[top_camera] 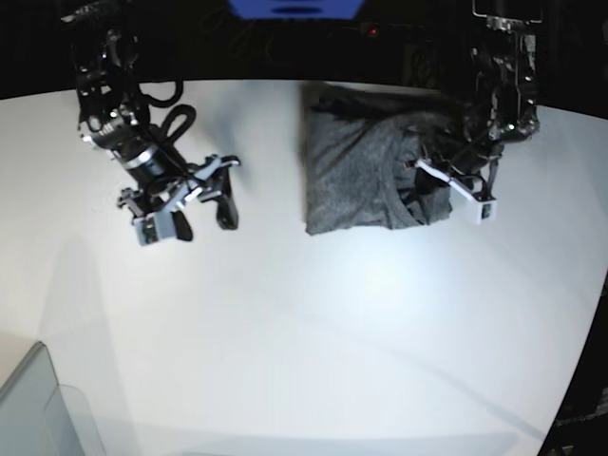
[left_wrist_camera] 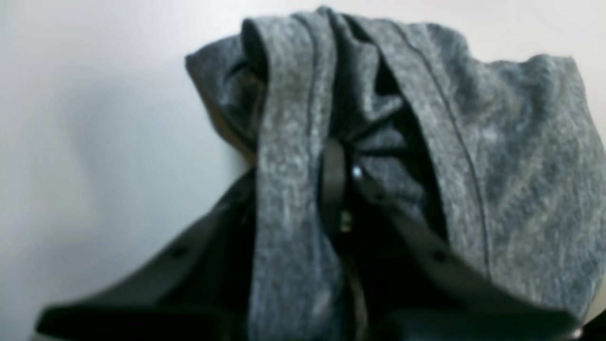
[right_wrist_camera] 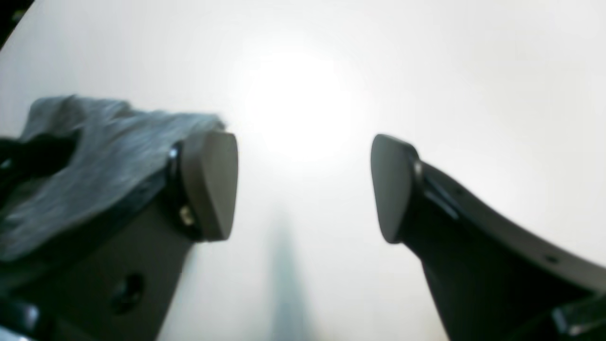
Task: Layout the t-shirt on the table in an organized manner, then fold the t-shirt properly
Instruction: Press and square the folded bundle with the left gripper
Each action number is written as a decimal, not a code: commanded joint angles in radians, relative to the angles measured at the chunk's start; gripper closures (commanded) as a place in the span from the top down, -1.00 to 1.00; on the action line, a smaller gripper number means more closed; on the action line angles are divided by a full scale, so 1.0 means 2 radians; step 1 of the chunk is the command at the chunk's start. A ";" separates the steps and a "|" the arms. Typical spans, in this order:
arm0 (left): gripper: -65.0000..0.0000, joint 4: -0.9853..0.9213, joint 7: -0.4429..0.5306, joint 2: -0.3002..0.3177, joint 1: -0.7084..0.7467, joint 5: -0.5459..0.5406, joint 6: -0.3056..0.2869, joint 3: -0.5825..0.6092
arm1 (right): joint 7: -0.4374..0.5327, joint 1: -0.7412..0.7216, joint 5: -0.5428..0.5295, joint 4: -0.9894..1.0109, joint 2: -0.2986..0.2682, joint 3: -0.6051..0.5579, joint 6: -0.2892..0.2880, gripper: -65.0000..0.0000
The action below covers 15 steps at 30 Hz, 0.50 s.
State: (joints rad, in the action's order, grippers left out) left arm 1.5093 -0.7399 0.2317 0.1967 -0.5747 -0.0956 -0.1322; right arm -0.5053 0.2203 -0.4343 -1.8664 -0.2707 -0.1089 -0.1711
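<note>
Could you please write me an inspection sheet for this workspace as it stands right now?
Surface: the table is glossy white with a curved edge; a bright glare spot shows in the right wrist view.
Job's things: the t-shirt, dark heather grey, lies bunched and partly folded at the far side.
Clutter: a translucent grey bin corner at the near corner.
Grippers: the left gripper is shut on bunched folds of the t-shirt; the right gripper is open and holds nothing, over bare table.
Cables: black cables loop along the right arm.
Surroundings: dark background with a blue object at the far edge.
</note>
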 commanded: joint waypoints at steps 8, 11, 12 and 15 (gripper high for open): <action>-1.00 -0.088 -0.022 0.057 -0.131 0.020 -0.091 0.128 | 0.011 0.001 -0.004 -0.005 -0.004 0.144 -0.003 0.36; -1.00 -0.136 -0.022 0.058 -0.215 0.049 -0.151 0.208 | 0.011 0.002 -0.004 -0.005 -0.004 0.179 -0.003 0.36; -1.00 -0.153 -0.022 0.055 -0.244 0.071 -0.165 0.238 | 0.011 0.002 -0.004 -0.005 -0.003 0.189 -0.003 0.36; -1.00 -0.199 -0.022 0.021 -0.315 0.137 -0.197 0.320 | 0.011 0.009 -0.004 -0.005 -0.002 0.211 -0.003 0.36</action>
State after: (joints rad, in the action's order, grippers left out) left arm 1.1023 -0.7677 0.2787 -0.4297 -0.3012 -0.4870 0.5083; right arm -0.5095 0.2413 -0.4313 -1.8580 -0.2661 0.3084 -0.1745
